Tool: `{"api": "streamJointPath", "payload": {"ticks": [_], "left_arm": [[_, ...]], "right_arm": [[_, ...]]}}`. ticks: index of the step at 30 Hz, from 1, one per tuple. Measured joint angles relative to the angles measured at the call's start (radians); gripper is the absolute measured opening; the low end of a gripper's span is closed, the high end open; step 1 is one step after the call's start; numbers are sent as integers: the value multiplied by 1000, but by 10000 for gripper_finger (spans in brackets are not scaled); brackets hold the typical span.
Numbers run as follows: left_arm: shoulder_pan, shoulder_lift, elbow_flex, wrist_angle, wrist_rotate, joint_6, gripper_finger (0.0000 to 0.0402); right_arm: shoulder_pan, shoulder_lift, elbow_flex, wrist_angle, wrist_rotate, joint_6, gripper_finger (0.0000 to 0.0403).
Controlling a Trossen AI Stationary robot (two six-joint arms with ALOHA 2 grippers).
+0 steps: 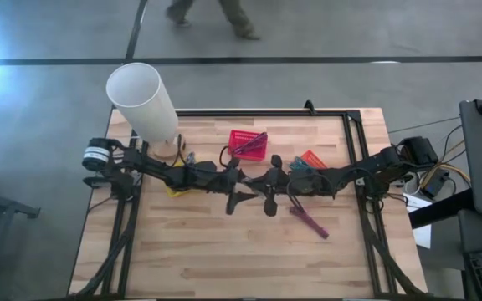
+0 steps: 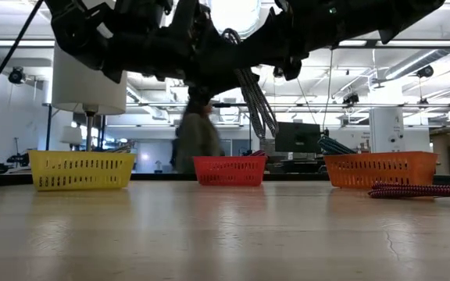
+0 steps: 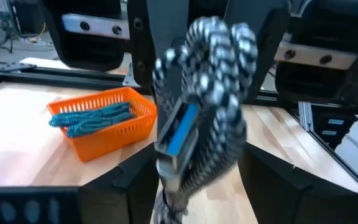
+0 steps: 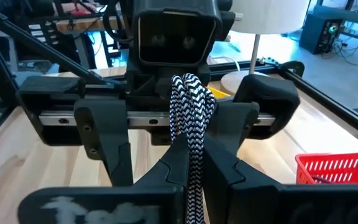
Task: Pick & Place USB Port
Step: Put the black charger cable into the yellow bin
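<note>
Both arms stretch level over the middle of the desk (image 1: 224, 251) and meet nose to nose above it, each reaching in from its own side. The right gripper (image 4: 191, 163) is clamped tight on a black-and-white braided cable (image 4: 192, 106), which loops up between its fingers. The left gripper (image 1: 239, 188) faces it with its fingers spread wide on either side of the cable's bundled loops; in the left wrist view the cable's plug, with a blue insert, hangs close in front of the camera. Whether the left fingers touch the cable cannot be told.

Along the far part of the desk stand three small baskets: a yellow basket (image 2: 80, 170) under the left arm, a red basket (image 2: 229, 169) near the middle, and an orange basket (image 3: 107, 121) under the right arm with a teal cable (image 3: 92, 117) lying in it. A purple cable (image 1: 310, 221) lies loose on the wood just nearer than the right arm. A white lamp (image 1: 143, 102) stands at the far left corner.
</note>
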Motion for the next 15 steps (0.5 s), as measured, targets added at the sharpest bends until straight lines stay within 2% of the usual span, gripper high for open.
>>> {"api": "streamJointPath", "payload": {"ticks": [6, 15], "left_arm": [[0, 1, 4, -1, -20, 19, 171], [0, 1, 4, -9, -45, 21, 45]], "right_arm": [[0, 0, 0, 6, 0, 1, 18], [0, 0, 0, 11, 1, -4, 42]]}}
